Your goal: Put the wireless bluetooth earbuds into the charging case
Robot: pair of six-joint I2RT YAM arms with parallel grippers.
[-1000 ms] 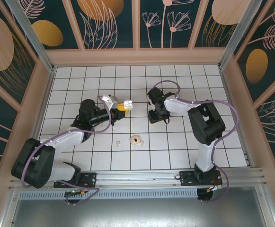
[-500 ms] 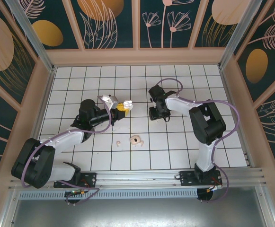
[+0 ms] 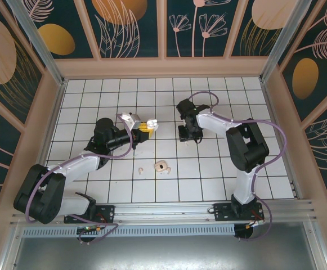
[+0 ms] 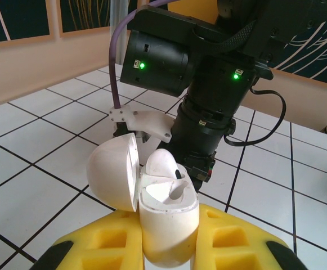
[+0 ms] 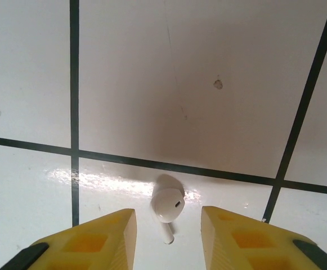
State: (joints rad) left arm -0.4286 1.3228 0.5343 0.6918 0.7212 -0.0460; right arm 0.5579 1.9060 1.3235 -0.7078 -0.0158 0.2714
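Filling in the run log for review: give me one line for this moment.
left gripper: shut on open charging case | right gripper: open, astride earbud lying on tile, no contact | phase: pre-grasp

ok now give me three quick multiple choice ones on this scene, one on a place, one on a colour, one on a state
1. Where does the loose earbud in the right wrist view lie?
A. on a wall ledge
B. on a white tile between the fingers of the right claw
C. on top of an arm

2. What colour are those fingers?
A. blue
B. yellow
C. red

3. How is the lid of the charging case held in the left claw?
A. open
B. shut
C. taken off, lying on the floor

Answers:
1 B, it rests on the tile in the gap, touching neither finger.
2 B, both fingers show yellow.
3 A, the lid is swung aside and a seated earbud shows inside.
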